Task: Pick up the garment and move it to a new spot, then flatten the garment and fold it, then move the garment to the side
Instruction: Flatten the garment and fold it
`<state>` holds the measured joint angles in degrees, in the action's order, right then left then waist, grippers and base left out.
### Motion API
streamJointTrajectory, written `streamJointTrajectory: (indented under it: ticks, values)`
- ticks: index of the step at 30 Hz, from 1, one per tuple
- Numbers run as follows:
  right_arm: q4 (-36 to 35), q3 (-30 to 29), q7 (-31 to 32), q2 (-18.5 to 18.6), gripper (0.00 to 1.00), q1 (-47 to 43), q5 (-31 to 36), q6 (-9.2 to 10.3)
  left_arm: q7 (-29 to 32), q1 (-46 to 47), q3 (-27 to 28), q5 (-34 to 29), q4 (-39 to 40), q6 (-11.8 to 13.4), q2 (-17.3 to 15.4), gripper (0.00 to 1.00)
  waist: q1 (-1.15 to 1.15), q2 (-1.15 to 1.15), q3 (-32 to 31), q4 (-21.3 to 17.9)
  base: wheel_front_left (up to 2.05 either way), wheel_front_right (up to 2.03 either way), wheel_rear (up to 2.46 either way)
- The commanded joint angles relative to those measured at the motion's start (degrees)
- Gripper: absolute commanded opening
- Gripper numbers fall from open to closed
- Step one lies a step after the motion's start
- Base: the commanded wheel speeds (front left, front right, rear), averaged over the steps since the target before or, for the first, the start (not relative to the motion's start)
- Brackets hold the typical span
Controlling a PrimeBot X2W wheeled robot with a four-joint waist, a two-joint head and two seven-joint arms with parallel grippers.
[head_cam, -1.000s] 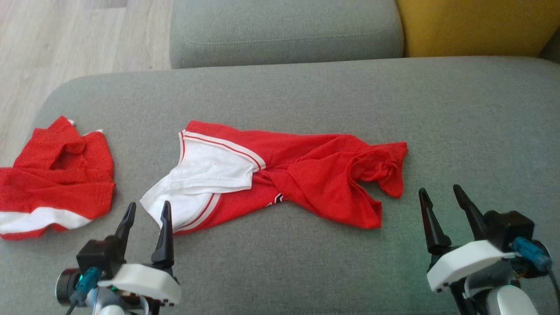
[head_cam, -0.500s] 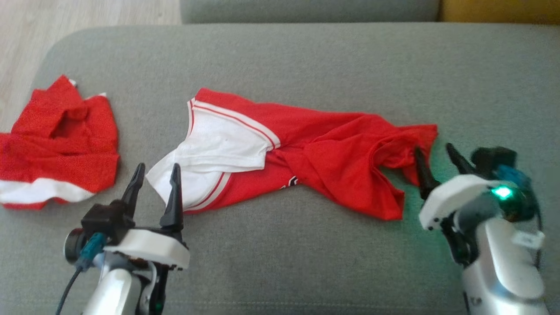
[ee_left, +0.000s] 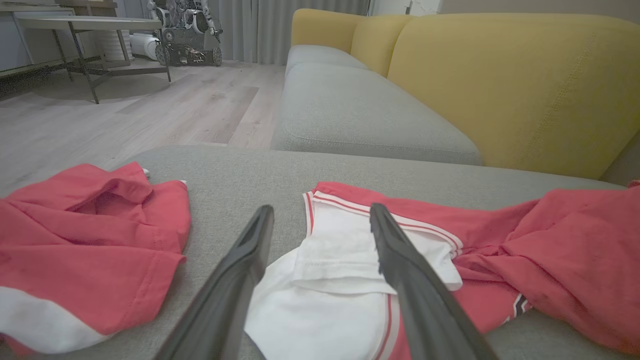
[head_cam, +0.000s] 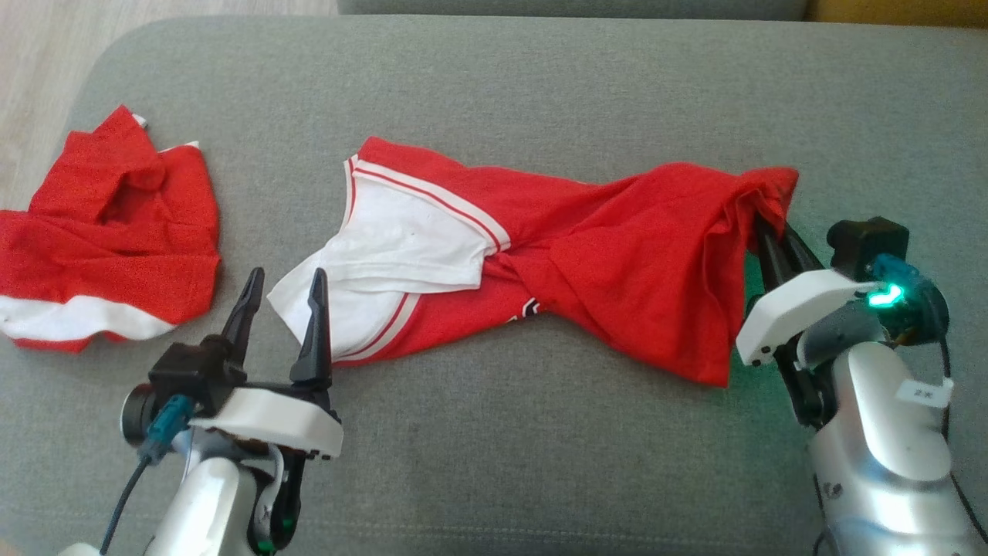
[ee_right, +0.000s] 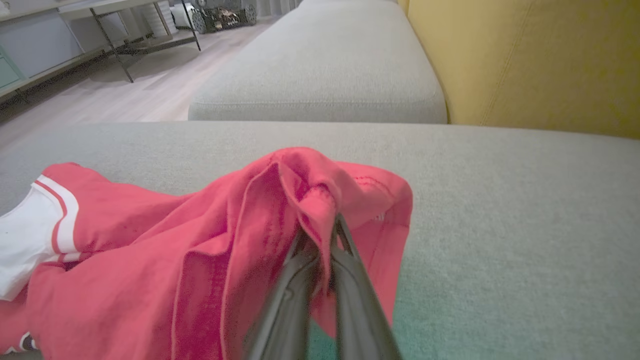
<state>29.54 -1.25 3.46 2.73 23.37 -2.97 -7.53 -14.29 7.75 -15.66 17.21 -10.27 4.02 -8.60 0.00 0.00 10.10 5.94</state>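
The garment (head_cam: 540, 262) lay across the cushion (head_cam: 540, 463), long axis left to right, white-trimmed end at my left, red end at my right. In the last 1 second my right claw (head_cam: 768, 232) had come in and pinched shut on that red end, bunching it upward: pickup begun. My left claw (head_cam: 286, 272) hung wide open, empty, just beside the white end.

1. Soft, even daylight is falling across the grey sofa seat (head_cam: 540, 93); shadows are lying faint.
2. Green lamp glow is tinting the fabric near the right gripper (head_cam: 772, 232).
3. Wrist views are curving at their edges, blurring near fingers (ee_right: 286, 310).
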Motion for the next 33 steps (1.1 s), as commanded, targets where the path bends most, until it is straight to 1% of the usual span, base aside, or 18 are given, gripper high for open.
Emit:
streamJointTrajectory:
  ticks: [1, 4, 8, 9, 16, 21, 22, 23, 28, 33]
  values:
    - [-2.70, 1.64, -1.13, 0.15, 0.00, 1.15, 0.57, 0.04, -0.70, 2.39, 2.62, -0.57, 1.65, -0.15, -0.35, 1.00, 0.00, 0.00, -0.16, -0.24, 0.00, 0.00, 0.00]
    - [-6.57, 4.22, -2.34, 0.26, 0.00, -2.61, 1.95, 0.04, -0.70, 2.04, 3.29, -1.20, 1.86, -0.55, 0.15, 1.00, 0.00, 0.00, -0.20, -0.91, 0.00, 0.00, 0.00]
    - [-10.20, 6.54, -0.11, 0.51, 0.00, -8.86, 2.49, 0.04, -0.70, 1.71, 3.86, -1.70, 2.00, -1.00, 0.52, 1.00, 0.00, 0.00, -0.19, -1.72, 0.00, 0.00, 0.00]
    - [-10.20, 6.54, -0.11, 0.51, 0.00, -8.86, 2.49, 0.04, -0.70, 1.71, 3.86, -1.70, 2.00, -1.00, 0.52, 1.00, 0.00, 0.00, -0.19, -1.72, 0.00, 0.00, 0.00]
    - [-14.60, 8.47, 4.23, 0.81, 0.00, -17.52, 2.36, 0.04, -0.71, 1.50, 4.79, -2.41, 1.82, -1.73, 0.93, 1.00, 0.00, 0.00, -0.27, -2.90, 0.00, 0.00, 0.00]
    - [-15.48, 7.85, 5.50, 0.53, 0.00, -20.17, 1.91, 0.04, -0.71, 1.23, 5.23, -2.97, 1.64, -1.99, 1.11, 1.00, 0.00, 0.00, -0.55, -3.42, 0.00, 0.00, 0.00]
    - [-15.41, 7.57, 5.61, 0.46, 0.33, -20.42, 1.71, 0.04, -0.71, 1.17, 5.29, -3.06, 1.59, -2.05, 1.14, 1.00, 0.00, 0.00, -0.63, -3.45, 0.00, 0.00, 0.00]
    - [-15.46, 7.33, 5.49, 0.41, 1.00, -20.56, 1.64, 0.04, -0.71, 1.11, 5.35, -3.13, 1.54, -2.11, 1.18, 1.00, 0.00, 0.00, -0.72, -3.48, 0.00, 0.00, 0.00]
    - [-17.98, 6.27, 3.31, 0.21, 1.00, -21.01, 0.01, 0.04, -0.71, 0.56, 5.62, -3.45, 1.08, -2.23, 1.32, 1.00, 0.00, 0.00, -1.76, -3.56, 0.00, 0.00, 0.00]
    - [-24.12, 5.75, 1.13, 0.17, 1.00, -22.01, -3.02, 0.04, -0.71, -0.60, 6.05, -3.62, 0.74, -2.08, 1.35, 1.00, 0.00, 0.00, -3.44, -3.63, 0.00, 0.00, 0.00]
